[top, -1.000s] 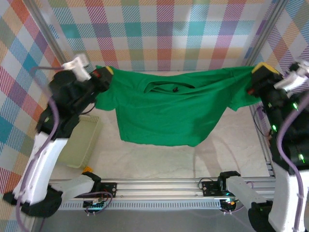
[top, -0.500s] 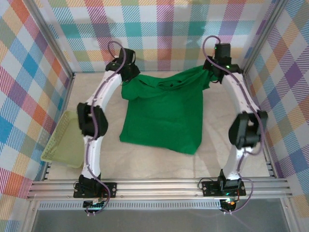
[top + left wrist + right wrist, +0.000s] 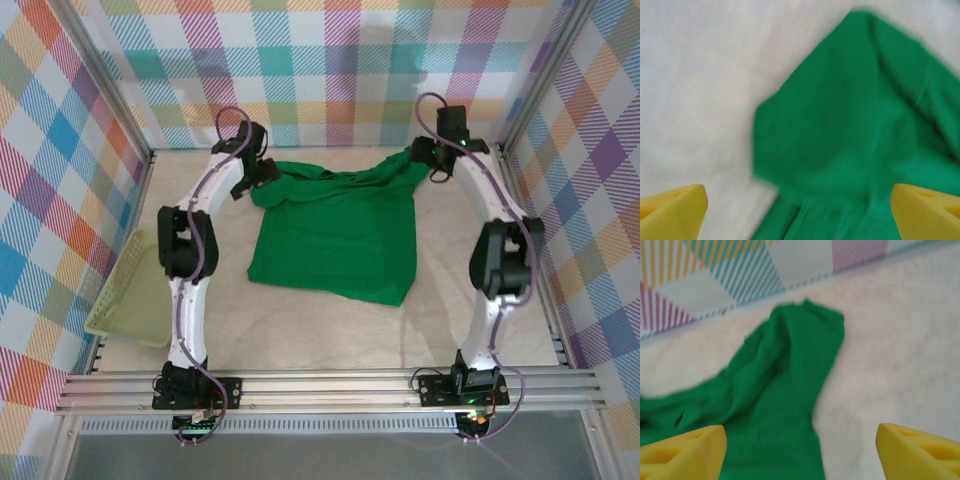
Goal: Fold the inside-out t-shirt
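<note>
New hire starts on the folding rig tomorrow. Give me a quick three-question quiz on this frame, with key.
1. Fill in: the left gripper and the right gripper both stand ___ over the t-shirt.
2. True or false: the t-shirt hangs in the air, clear of the table.
3. Where is the mesh basket? A) at the table's left edge; B) on top of the t-shirt; C) at the table's right edge.
Key: 1 open, nothing gripped; 2 false, it lies on the table, bunched along its far edge; 3 A.
</note>
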Controlling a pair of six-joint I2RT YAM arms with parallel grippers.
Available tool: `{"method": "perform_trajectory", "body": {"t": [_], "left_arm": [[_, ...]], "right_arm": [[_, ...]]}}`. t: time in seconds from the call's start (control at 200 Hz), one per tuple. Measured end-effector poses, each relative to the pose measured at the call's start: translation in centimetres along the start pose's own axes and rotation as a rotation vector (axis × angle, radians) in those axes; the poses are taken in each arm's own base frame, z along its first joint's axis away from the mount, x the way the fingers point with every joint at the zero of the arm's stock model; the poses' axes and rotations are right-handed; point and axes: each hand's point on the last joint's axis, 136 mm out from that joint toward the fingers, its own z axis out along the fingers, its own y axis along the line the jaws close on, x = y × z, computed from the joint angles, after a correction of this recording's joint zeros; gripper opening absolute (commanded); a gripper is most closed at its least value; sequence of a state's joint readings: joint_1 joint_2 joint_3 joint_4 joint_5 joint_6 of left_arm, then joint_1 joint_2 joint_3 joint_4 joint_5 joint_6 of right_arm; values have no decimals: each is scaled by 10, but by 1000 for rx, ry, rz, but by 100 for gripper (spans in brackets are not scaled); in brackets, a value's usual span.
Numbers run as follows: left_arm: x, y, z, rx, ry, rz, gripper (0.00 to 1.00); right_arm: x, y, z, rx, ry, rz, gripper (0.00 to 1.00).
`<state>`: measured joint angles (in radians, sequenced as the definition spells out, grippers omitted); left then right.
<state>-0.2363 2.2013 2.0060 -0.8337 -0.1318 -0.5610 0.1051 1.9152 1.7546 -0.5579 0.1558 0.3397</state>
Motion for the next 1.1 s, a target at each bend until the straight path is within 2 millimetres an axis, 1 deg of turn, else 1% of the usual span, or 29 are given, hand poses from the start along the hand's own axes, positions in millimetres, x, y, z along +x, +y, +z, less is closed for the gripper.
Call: {"method": "perform_trajectory", "body": {"t": [0.05,0.105,0.16,0.225,0.255,0.3,0.36,0.41,0.47,0.545,0.595,0.675,0.73,0.8,0.895,0.985,1.055,1.1], "left_arm": [[16,6,-18,3,-13,16,94],[39,10,-37,15,-17,39,93],[60,12,-52,38,-28,61,93],[87,16,-58,54,-21,87,91],[99,18,-57,56,-12,99,90],[117,24,-52,48,9,115,88],[138,35,-39,22,43,131,86],[154,47,-29,-7,75,137,85],[170,59,-21,-38,109,145,83],[181,66,-14,-52,128,147,78],[186,66,-10,-53,138,152,73],[197,59,-4,-44,156,167,63],[207,52,-1,-36,170,194,58],[219,46,-2,-42,170,229,54],[234,34,-7,-23,178,263,53],[252,21,-14,12,195,293,53],[269,13,-22,44,217,319,55],[274,12,-30,59,218,328,60]], "right_arm": [[17,0,-20,-43,10,38,79],[41,2,-39,-95,37,74,78],[67,3,-47,-131,79,98,78],[105,5,-45,-154,158,108,77],[124,6,-41,-160,200,106,77],[159,6,-35,-162,282,106,75],[204,6,-31,-160,386,101,74],[235,5,-31,-159,459,98,71],[263,7,-33,-163,528,92,69],[285,9,-32,-169,583,93,64],[291,9,-28,-162,602,104,59],[297,5,-19,-131,619,116,57],[291,4,-17,-117,603,126,56],[283,-2,-10,-79,576,136,56],[267,-14,0,-37,546,165,56],[249,-32,7,12,501,200,58],[241,-44,8,45,478,212,61],[237,-50,6,63,464,214,63]]}}
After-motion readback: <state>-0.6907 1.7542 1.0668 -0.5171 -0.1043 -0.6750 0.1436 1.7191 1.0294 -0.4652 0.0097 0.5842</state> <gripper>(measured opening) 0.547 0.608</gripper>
